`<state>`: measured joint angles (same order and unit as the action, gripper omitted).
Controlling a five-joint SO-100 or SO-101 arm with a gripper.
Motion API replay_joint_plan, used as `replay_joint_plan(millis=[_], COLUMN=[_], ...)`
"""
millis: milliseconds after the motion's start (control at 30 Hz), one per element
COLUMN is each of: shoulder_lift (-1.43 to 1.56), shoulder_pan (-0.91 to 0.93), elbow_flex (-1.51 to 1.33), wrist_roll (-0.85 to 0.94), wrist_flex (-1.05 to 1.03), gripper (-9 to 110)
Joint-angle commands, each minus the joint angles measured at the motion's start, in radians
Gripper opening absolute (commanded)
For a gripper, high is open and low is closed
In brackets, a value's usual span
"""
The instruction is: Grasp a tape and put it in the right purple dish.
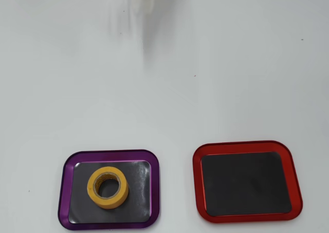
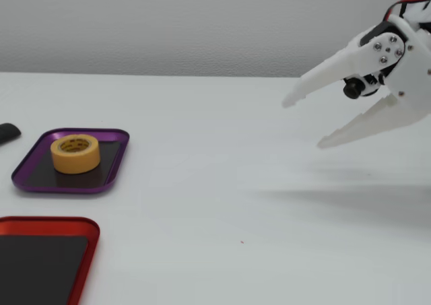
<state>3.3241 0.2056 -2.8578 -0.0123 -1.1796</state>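
Observation:
The yellow-orange tape roll [image 1: 107, 186] lies flat inside the purple dish [image 1: 64, 192], left of its middle in the overhead view. In the fixed view the tape [image 2: 75, 153] sits in the purple dish [image 2: 114, 163] at the left. My white gripper [image 2: 304, 122] is open and empty, held above the table at the right of the fixed view, far from the dish. In the overhead view only a blurred white part of it [image 1: 145, 1] shows at the top edge.
A red-rimmed tray [image 1: 198, 181] with a dark inner surface stands empty to the right of the purple dish in the overhead view, and at the bottom left of the fixed view [image 2: 84, 229]. A small dark object [image 2: 8, 132] lies at the fixed view's left edge.

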Motion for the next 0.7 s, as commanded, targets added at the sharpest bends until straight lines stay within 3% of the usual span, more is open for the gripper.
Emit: replay_joint_plan(millis=[0,300,467,667], shoulder_lift=[0.149,0.092,0.092,0.092], shoulder_pan=[-0.003,-0.011,-0.009,-0.009], elbow_flex=[-0.078,-0.107,-0.121,-0.163], wrist_roll=[0.008,-0.008,-0.006,0.005], wrist_flex=[0.011,-0.075,-0.094,-0.087], gripper=[19,18,-1,0])
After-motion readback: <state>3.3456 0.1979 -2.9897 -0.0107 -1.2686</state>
